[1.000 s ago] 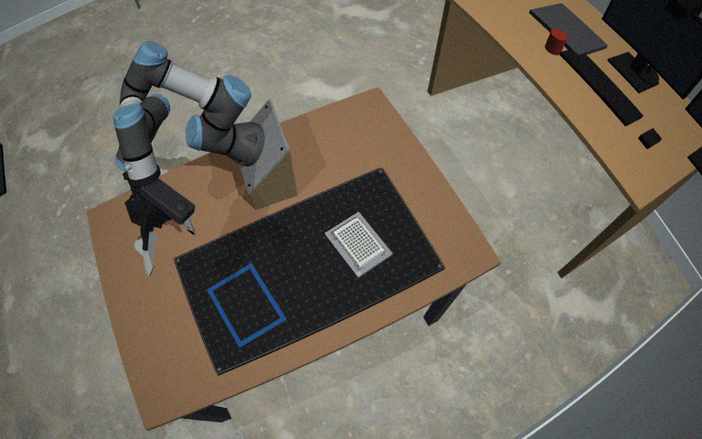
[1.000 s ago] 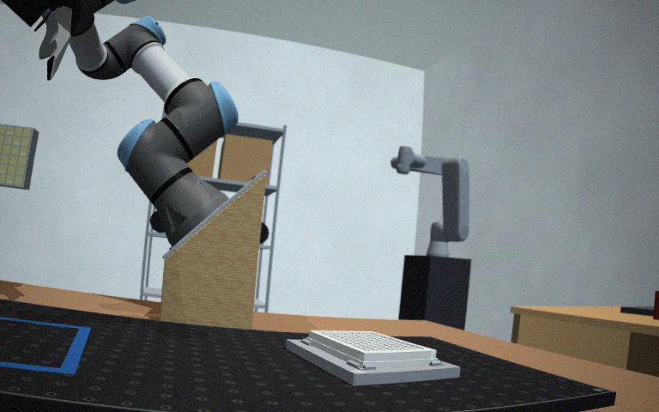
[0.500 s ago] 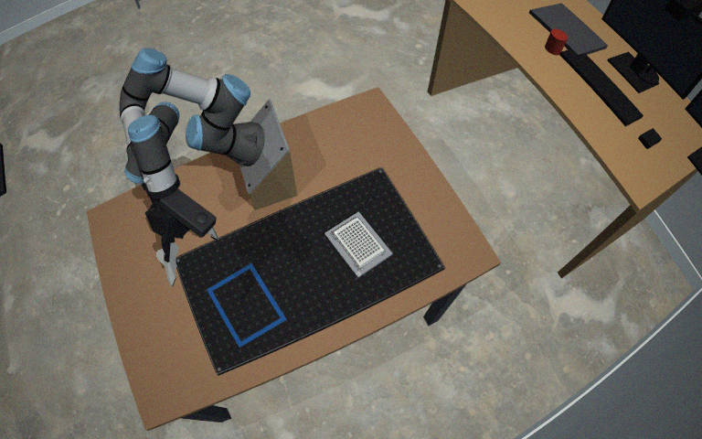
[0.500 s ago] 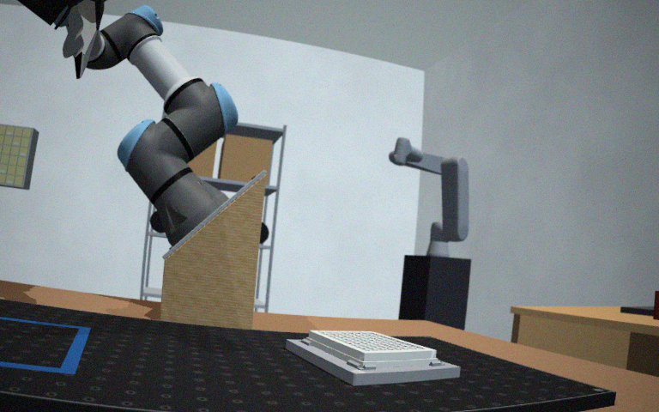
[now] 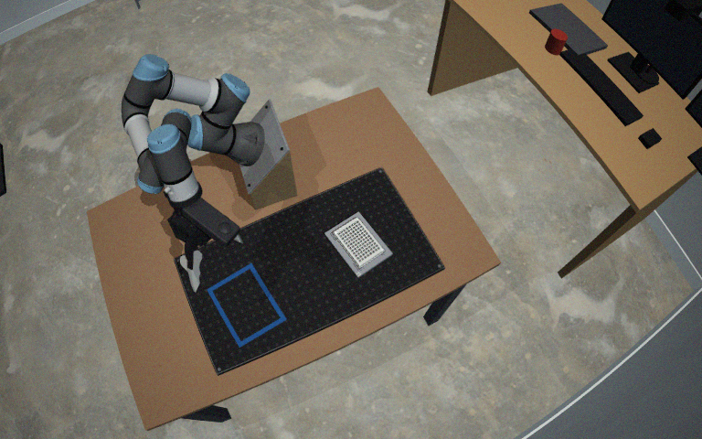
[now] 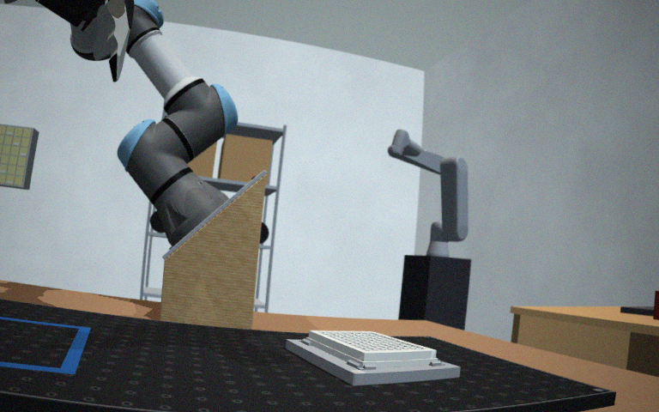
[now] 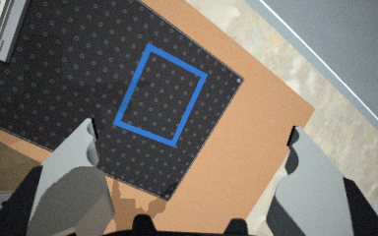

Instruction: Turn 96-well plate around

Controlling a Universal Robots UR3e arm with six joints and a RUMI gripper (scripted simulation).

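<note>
The white 96-well plate (image 5: 357, 241) sits in the grey plate nest N1 (image 5: 362, 259) on the right part of the black perforated board (image 5: 310, 269). It also shows in the exterior view (image 6: 371, 347), lying flat in the nest (image 6: 377, 369). I cannot make out the cut corner or the A1 mark. My gripper (image 5: 196, 263) hangs high over the board's left end, far from the plate, open and empty. In the wrist view the two grey fingers stand wide apart with nothing between them. A sliver of the nest (image 7: 7, 29) shows at the wrist view's top left edge.
A blue rectangle outline (image 5: 246, 304) is marked on the board's left part, also in the wrist view (image 7: 160, 94). The arm's base sits on a slanted wooden wedge (image 5: 269, 155) at the table's back. A second desk (image 5: 595, 88) stands at the right.
</note>
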